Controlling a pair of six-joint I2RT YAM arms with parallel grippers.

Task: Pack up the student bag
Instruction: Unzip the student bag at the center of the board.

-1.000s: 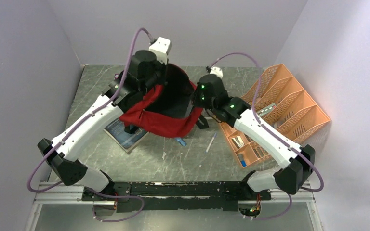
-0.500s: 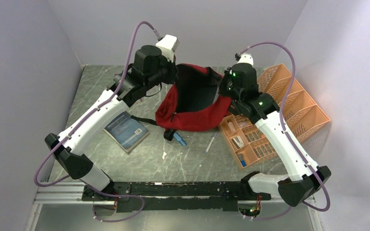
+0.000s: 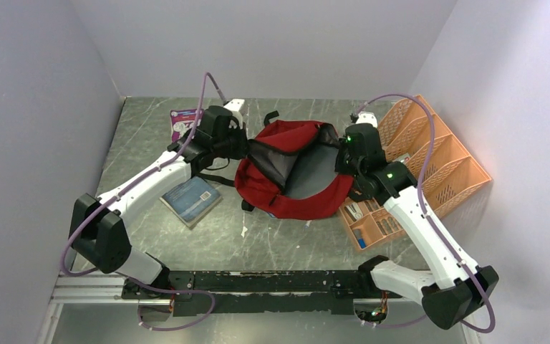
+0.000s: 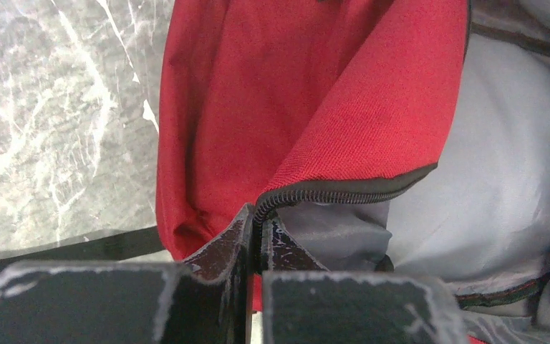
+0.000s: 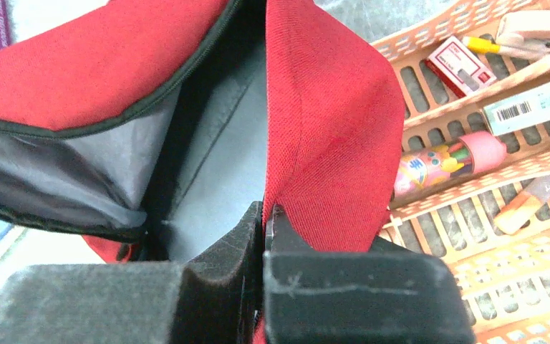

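Here, the left gripper (image 4: pixel 256 223) is pinched tight on the student bag (image 3: pixel 293 206), with the black zipper trim and a bit of grey lining caught between its closed jaws at the left side of the bag's opening. The right gripper (image 5: pixel 265 215) is likewise clamped on the bag, its jaws nipping a fold of red fabric at the right side of the opening. Between the two grips the mouth of the bag gapes wide and faces up, showing the grey lining inside. The bag rests on the marbled grey table (image 3: pixel 258 244), around the middle and towards the far side, between the two arms. A black strap (image 4: pixel 64 251) lies on the table by the bag's left side. Just right of the bag stands an orange desk organiser (image 3: pixel 451 168); its tall slots hold a pink tube (image 5: pixel 440 161), a small red and white box (image 5: pixel 462 66) and a box with a barcode label (image 5: pixel 537 104). Left of the bag and nearer, a blue book (image 3: pixel 190 201) lies flat. At the far left a purple item (image 3: pixel 181 123) shows partly behind the left arm.
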